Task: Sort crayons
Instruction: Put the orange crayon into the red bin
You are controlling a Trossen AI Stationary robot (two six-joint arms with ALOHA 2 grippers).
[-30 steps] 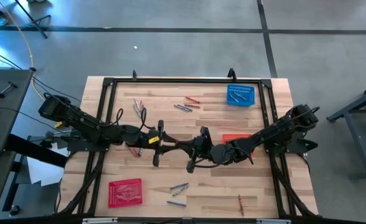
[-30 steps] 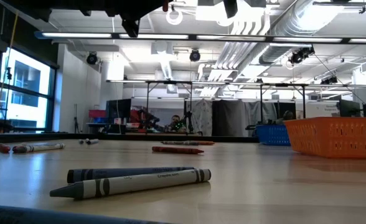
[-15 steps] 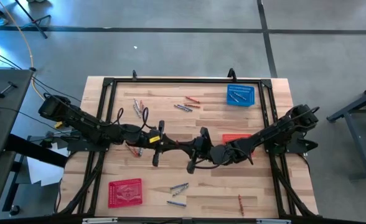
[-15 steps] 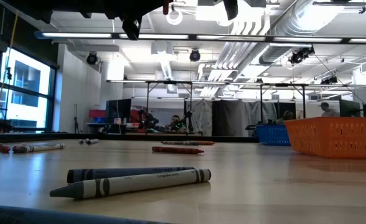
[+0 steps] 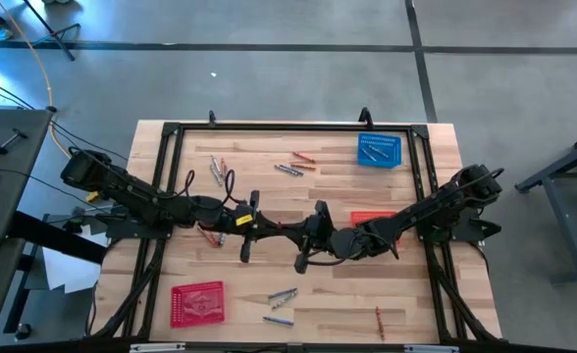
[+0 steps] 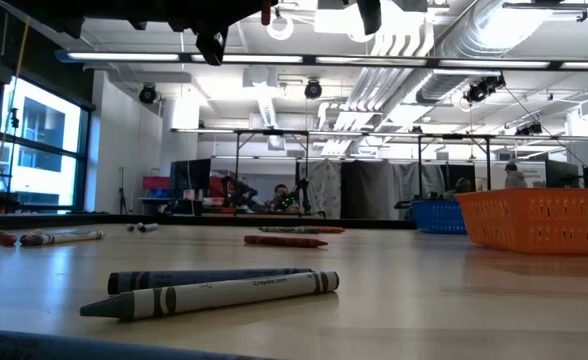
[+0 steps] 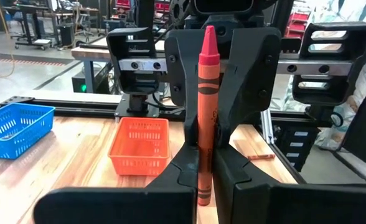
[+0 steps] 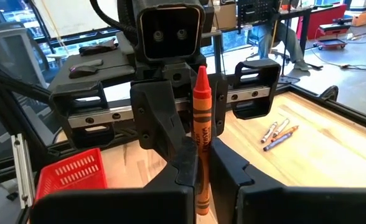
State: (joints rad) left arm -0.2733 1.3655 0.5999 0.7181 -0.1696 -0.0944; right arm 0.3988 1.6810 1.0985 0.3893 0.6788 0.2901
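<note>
Sorting is barely begun: the blue basket (image 5: 396, 139) holds a few grey-blue crayons (image 5: 371, 151), while many loose crayons (image 5: 282, 296) lie scattered across the table, most of them well apart from that basket. Far from the blue basket, at mid-table, the left gripper (image 7: 205, 163) and right gripper (image 8: 201, 163) face each other, both pinched narrowly on one upright red crayon (image 7: 206, 93), probably a handover. Against the earlier frames, neither the arms nor the loose crayons show any clear shift.

Pretty bright, even overhead lighting; ceiling strip lights (image 6: 304, 60) glare in the low view's upper frame, and its bottom edge is blurry.
</note>
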